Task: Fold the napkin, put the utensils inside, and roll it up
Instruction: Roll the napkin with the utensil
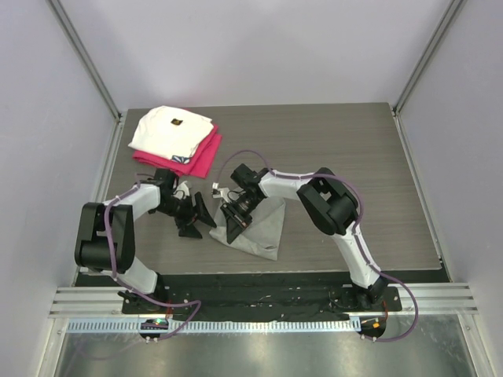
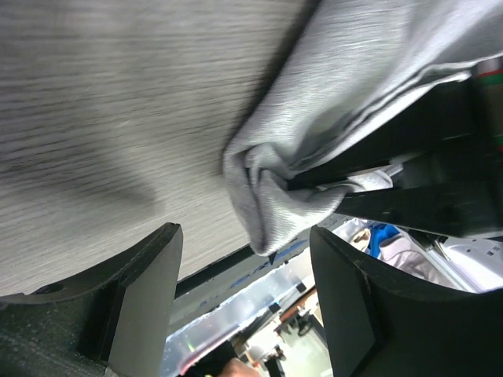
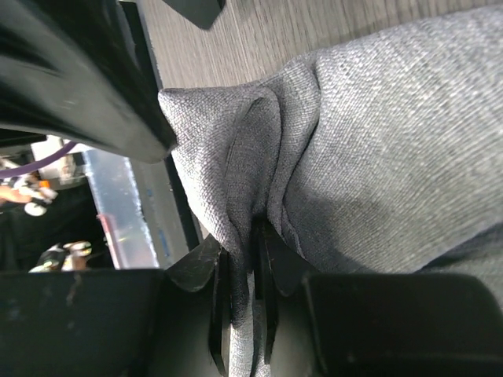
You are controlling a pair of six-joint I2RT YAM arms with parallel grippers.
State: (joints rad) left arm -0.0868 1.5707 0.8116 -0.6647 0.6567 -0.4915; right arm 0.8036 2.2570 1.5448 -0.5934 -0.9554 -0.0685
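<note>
The light-grey napkin lies crumpled on the wooden table, left of centre near the front. My right gripper is shut on a bunched fold at its left corner; in the right wrist view the cloth is pinched between the closed jaws. My left gripper is open and empty just left of that corner. In the left wrist view its fingers stand wide apart, with the bunched napkin tip just ahead of them. The utensil is not visible in any view.
A folded white cloth with a small dark mark lies on a magenta-red folded cloth at the back left of the table. A black strip and metal rail run along the near edge.
</note>
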